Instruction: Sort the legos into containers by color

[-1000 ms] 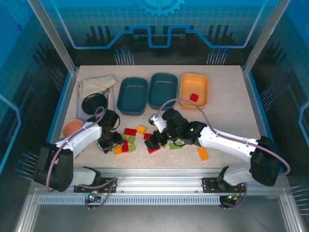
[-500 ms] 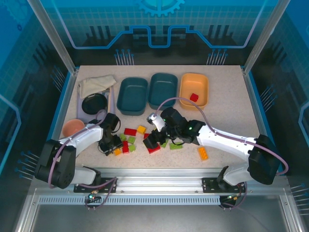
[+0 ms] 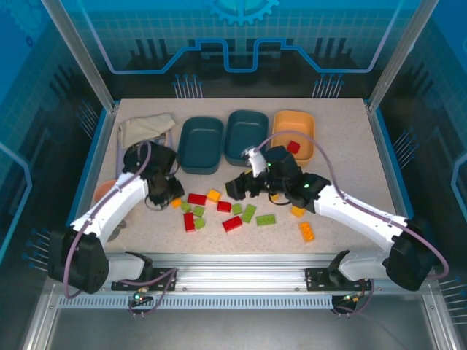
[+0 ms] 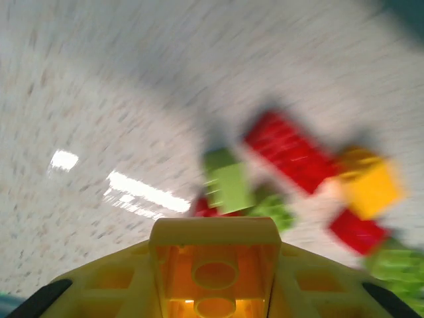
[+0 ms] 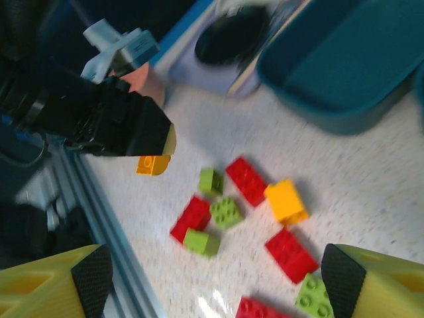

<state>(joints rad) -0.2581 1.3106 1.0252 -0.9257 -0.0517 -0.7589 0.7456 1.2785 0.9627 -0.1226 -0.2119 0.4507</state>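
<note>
My left gripper [image 3: 170, 197] hangs just left of the lego pile, shut on a small orange-yellow lego [image 3: 176, 203]. The left wrist view shows that brick [image 4: 214, 268] clamped between the yellow fingers, hollow underside toward the camera. My right gripper [image 3: 237, 188] hovers over the far side of the pile, open with nothing in it. Red [image 3: 196, 198], green [image 3: 249, 213] and orange-yellow [image 3: 213, 195] legos lie scattered at the table's near middle. Two teal tubs [image 3: 200, 144] [image 3: 246, 135] and an orange tub [image 3: 294, 131] line the back; the orange one holds a red brick [image 3: 293, 147].
A cloth [image 3: 146, 127] lies at the back left by a black round dish [image 3: 137, 156]. A pink bowl [image 3: 104, 191] sits partly under the left arm. Three orange-yellow bricks [image 3: 306, 231] [image 3: 297, 211] lie apart, right of the pile.
The left gripper closed on the orange-yellow brick and lifted it back, off the pile. The right arm rose and drew back toward the tubs, jaws slightly wider.
</note>
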